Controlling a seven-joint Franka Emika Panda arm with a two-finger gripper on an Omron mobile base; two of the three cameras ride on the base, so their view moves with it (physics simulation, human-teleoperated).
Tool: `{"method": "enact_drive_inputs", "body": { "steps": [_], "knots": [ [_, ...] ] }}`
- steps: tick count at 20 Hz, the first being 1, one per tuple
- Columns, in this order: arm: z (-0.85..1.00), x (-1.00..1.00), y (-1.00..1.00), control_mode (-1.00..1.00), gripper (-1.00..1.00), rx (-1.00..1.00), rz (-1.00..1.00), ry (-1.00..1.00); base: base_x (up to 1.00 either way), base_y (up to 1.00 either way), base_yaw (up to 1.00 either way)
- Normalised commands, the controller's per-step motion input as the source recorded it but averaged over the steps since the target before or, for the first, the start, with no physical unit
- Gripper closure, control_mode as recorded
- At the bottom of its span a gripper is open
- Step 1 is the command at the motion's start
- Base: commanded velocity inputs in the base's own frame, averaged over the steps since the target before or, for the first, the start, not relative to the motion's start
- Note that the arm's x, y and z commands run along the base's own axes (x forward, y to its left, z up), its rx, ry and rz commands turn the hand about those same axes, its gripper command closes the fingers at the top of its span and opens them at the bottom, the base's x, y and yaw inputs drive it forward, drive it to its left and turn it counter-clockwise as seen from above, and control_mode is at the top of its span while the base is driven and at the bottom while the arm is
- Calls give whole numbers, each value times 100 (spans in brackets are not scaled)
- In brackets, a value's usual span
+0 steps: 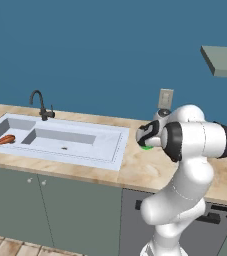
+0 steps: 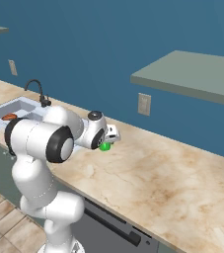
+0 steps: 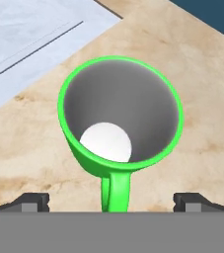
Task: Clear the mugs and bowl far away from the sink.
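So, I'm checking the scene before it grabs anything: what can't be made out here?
- Green mug: in both base views the arm covers all but a sliver.
- Its handle: lower end cut off at the bottom of the hand view.
- Reddish item in the sink: too small to identify.

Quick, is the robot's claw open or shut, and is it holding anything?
Gripper: open, holding nothing; its two dark fingertips stand wide apart on either side of the bright green mug's handle.

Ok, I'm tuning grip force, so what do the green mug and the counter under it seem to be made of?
Green mug: looks like glazed ceramic or hard plastic; uniform bright green outside, matte grey inside, white base, no translucency. Counter: looks like polished stone or a marble-print laminate; tan with darker veining. Being rendered, neither is certain.
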Motion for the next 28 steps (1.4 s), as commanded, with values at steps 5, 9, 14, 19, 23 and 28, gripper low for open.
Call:
{"method": "enact_drive_inputs", "body": {
  "steps": [5, 9, 14, 19, 23, 28],
  "knots": [
    [-24, 11, 0, -100, -100, 0, 0, 8, 0, 0, 0],
    [-23, 16, 0, -100, -100, 0, 0, 5, 0, 0, 0],
    [-10, 20, 0, -100, 100, 0, 0, 0, 0, 0, 0],
    [-1, 2, 0, -100, 100, 0, 0, 0, 0, 0, 0],
    [-4, 0, 0, -100, 100, 0, 0, 0, 0, 0, 0],
    [19, -52, 42, -100, 100, -4, -1, -3, 0, 0, 0]
  ]
}}
